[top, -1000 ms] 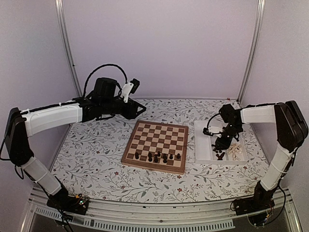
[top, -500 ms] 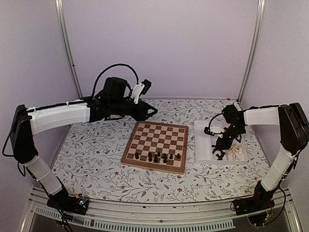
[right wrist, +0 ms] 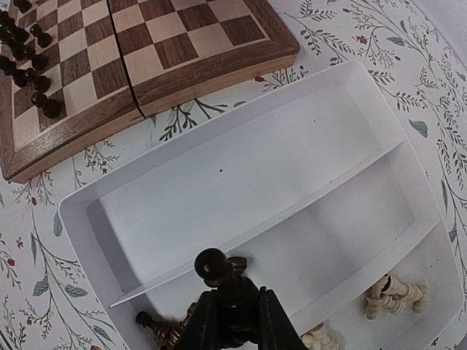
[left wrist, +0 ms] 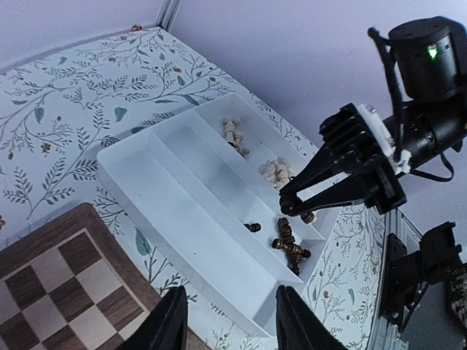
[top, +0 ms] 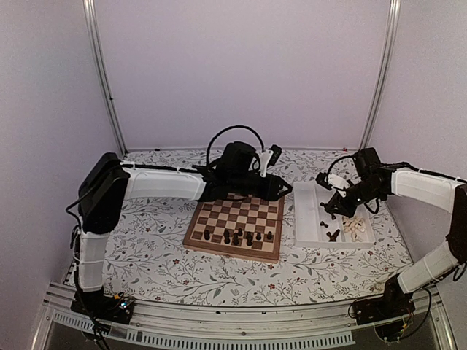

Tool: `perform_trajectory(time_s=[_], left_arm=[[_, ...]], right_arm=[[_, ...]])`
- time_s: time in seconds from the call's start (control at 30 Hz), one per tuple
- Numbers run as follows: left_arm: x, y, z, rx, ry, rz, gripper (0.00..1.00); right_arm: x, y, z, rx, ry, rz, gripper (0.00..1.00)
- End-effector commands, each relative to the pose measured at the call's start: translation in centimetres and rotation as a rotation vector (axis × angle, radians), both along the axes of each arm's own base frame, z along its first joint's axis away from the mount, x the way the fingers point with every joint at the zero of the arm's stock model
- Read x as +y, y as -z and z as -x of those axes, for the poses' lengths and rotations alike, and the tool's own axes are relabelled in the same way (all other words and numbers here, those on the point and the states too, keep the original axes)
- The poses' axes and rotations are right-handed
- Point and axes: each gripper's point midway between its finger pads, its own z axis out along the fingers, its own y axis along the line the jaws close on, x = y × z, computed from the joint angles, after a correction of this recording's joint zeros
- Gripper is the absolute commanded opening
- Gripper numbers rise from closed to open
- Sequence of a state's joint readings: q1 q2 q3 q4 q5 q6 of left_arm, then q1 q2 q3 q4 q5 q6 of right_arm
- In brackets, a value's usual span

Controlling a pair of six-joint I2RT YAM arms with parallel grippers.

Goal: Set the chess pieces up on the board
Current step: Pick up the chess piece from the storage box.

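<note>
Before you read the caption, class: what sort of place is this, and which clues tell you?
Probably a robot test cell: left arm and right arm bolted at the table's near edge, bare walls with metal rails, a chessboard laid out as an exercise.

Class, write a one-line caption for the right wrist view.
Right gripper holds a dark chess piece over the white tray, board beyond.

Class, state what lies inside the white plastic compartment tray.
Dark brown chess pieces and cream chess pieces lie in the tray. The right gripper hides part of the dark heap.
</note>
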State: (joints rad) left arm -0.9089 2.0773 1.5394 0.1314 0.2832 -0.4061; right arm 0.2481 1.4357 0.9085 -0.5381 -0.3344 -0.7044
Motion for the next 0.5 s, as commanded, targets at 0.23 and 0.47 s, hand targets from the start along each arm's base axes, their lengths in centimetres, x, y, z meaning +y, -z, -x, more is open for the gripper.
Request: perform_trajectory(time_s=[0.23,0.47], left_arm=[[-9.7,2.2,2.5,0.131,0.127,0.116,0.42],[-11.8,4.0,3.4,0.180,0.161,0.113,0.41]], right_arm=[[1.1,-1.5,0.7,-0.040,-0.035,-0.091,0.02],[1.5,-2.4,1.0,-0.060,-0.052,-0.120,0.02]])
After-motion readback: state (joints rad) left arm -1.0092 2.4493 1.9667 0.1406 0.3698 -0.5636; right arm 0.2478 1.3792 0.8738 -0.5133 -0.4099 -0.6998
